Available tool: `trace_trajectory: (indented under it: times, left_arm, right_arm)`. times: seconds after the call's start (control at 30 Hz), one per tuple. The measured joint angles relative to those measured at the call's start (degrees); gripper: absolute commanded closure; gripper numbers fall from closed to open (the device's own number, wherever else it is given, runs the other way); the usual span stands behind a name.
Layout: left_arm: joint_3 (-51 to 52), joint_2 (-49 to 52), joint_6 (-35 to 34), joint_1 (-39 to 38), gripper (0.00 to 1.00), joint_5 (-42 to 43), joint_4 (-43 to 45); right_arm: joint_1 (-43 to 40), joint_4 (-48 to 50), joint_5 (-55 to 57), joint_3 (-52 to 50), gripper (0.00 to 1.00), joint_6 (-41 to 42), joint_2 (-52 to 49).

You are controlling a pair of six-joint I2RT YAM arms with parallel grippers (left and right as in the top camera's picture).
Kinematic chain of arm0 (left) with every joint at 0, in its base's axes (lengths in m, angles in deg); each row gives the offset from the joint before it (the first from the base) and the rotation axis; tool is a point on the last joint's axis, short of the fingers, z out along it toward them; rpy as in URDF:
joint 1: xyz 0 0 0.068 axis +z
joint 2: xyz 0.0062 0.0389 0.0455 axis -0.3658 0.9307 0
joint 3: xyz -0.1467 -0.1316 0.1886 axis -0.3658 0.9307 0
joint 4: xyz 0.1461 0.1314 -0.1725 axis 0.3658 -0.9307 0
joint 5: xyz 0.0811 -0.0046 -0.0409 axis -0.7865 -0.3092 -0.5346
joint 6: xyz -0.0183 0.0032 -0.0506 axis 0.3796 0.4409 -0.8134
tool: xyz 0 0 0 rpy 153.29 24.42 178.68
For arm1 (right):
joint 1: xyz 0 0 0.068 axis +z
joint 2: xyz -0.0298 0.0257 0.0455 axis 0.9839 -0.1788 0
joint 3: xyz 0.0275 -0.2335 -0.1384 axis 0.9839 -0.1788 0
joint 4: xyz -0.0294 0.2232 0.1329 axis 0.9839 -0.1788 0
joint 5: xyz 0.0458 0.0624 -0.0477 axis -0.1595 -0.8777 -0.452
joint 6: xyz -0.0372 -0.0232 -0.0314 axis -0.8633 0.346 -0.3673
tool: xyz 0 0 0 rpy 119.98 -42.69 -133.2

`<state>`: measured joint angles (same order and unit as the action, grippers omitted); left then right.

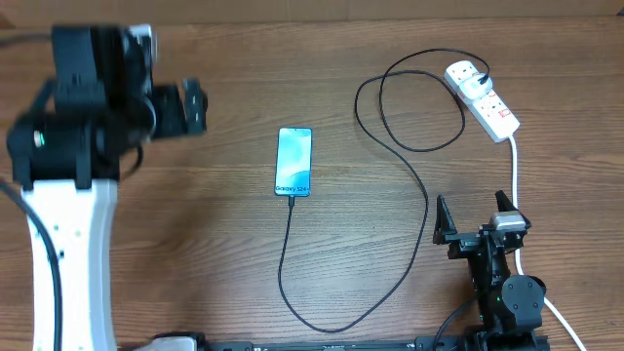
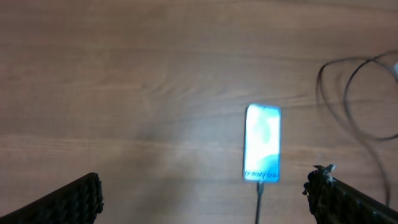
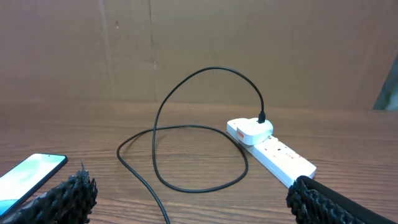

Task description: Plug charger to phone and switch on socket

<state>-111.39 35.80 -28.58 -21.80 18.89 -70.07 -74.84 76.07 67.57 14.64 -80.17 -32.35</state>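
overhead showed the phone [image 1: 294, 161] lying flat and screen-up near the middle of the table [image 1: 195, 253], lit, with its short edge toward me. the charger [image 1: 289, 219] met that near edge, ran on toward me in a long bend, climbed on my right and fell into loose loops before its white plug [image 1: 466, 76] sat in the socket [image 1: 487, 105]. all that slack, i judged, was why the phone lay square and untugged.

my left claw [image 2: 205, 176] hung high over the table with its jaws wide apart and nothing between them, the phone ahead of it and to one side. that view was soft, so the connector looked to be in the port, but i could not tell whether it was fully home.

my right claw [image 1: 470, 203] sat low at my right, also spread wide and empty, facing the socket across the cable loops and well apart from it. i took that as the stance for the step left, pressing one of the red-marked switches [image 1: 504, 118]; whether any was already on i could not tell. the thick white lead [image 1: 514, 171] ran from the socket back past that claw.

the table was brown wood grain, matt, with no clutter near the task's things. behind it stood a plain brown wall [image 3: 186, 50] like cardboard.
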Motion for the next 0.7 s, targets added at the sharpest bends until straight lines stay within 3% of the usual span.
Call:
trace_trajectory:
  times: [0.17, 0.4, 0.7]
  left_arm:
    - [10.47, -3.52, 0.0, 0.0, 0.0, -1.07, -1.07]
    - [12.5, -3.91, -0.02, 0.0, 0.0, -2.64, -7.02]
    - [28.52, -9.79, -0.28, 0.0, 0.0, -2.97, 10.36]
  right_arm:
    - [-0.02, -0.02, 0.0, 0.0, 0.0, 0.0, 0.0]
    - [0.0, -0.02, 0.0, 0.0, 0.0, 0.0, 0.0]
    - [0.0, 0.0, 0.02, 0.0, 0.0, 0.0, 0.0]
